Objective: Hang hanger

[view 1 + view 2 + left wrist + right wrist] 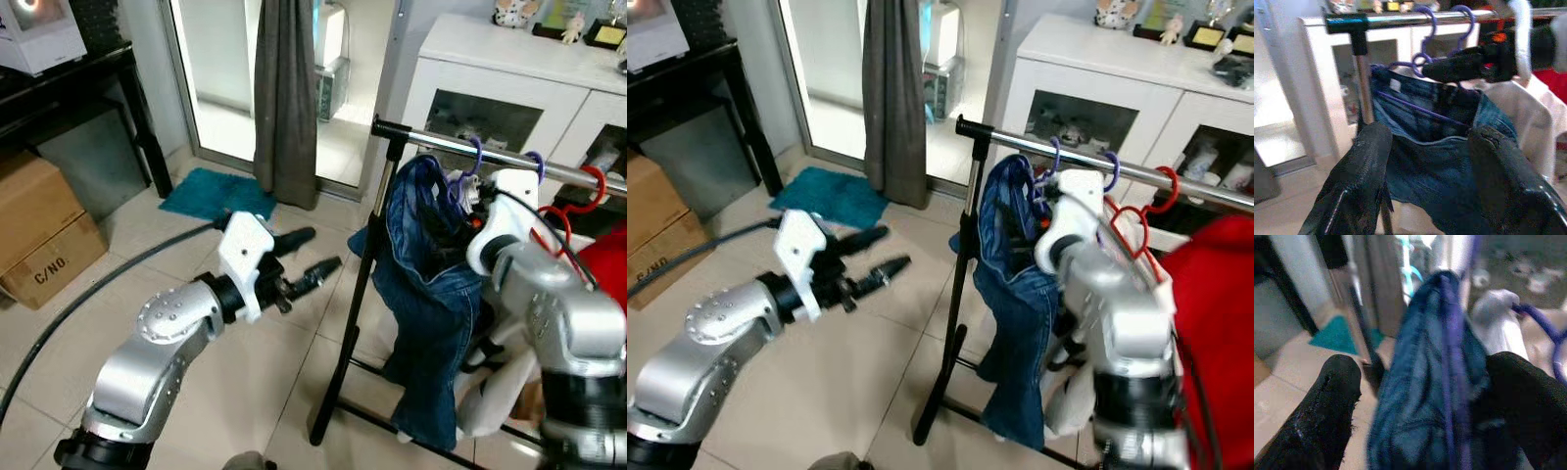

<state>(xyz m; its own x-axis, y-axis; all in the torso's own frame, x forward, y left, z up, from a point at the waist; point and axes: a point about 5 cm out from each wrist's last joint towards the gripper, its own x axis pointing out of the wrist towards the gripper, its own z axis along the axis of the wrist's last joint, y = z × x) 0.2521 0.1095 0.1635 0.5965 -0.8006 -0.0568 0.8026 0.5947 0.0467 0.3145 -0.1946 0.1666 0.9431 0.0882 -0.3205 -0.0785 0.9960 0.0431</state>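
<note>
Purple hanger (474,157) on rail (460,147) | right gripper (1420,396) straddles it, apart

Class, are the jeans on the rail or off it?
On: the jeans hang from a purple hanger hooked over the rail.

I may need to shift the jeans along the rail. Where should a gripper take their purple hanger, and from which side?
Judging by its pose, grip the purple hanger at the neck just under its hook, coming from the rail's open end side. The jeans hang open around its bar, leaving the neck clear.
</note>
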